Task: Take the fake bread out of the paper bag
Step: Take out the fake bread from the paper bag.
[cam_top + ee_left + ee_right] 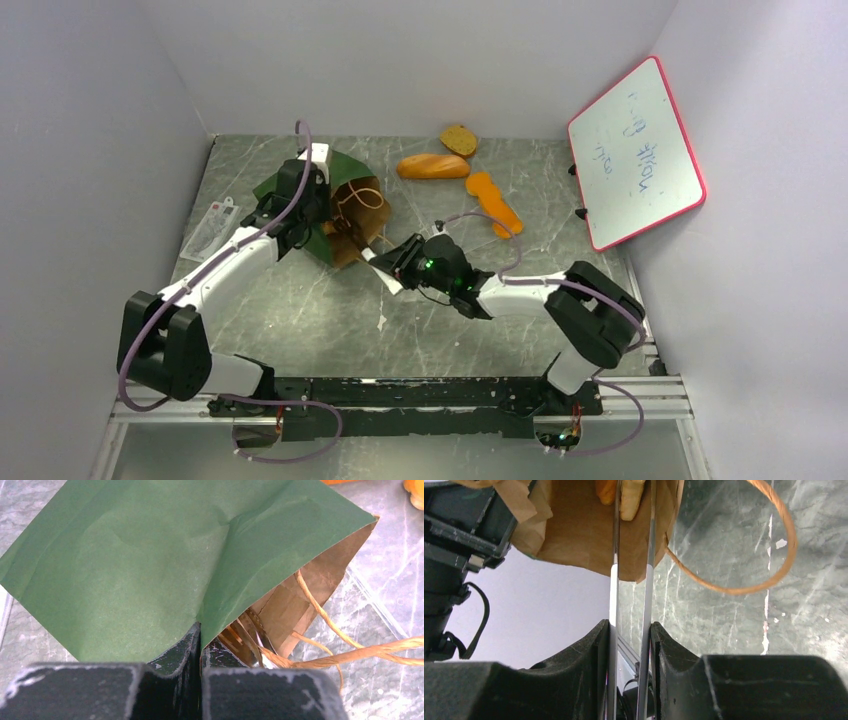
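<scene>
The paper bag (340,205) lies tipped on the table, dark green outside (150,555), its brown mouth facing right. My left gripper (201,630) is shut on the bag's green edge, next to the cord handles (350,652). My right gripper (630,630) is shut on the long silver tweezers (614,580). The tweezers' arms reach into the bag's mouth (579,530) on either side of a tan piece of fake bread (631,497). Outside the bag lie an oblong loaf (432,166), a speckled slice (459,139) and a long flat orange piece (494,203).
A pink-rimmed whiteboard (635,150) leans against the right wall. A flat clear packet (210,228) lies by the left wall. A handle loop (774,555) rests on the marbled table in front of the bag. White walls enclose three sides.
</scene>
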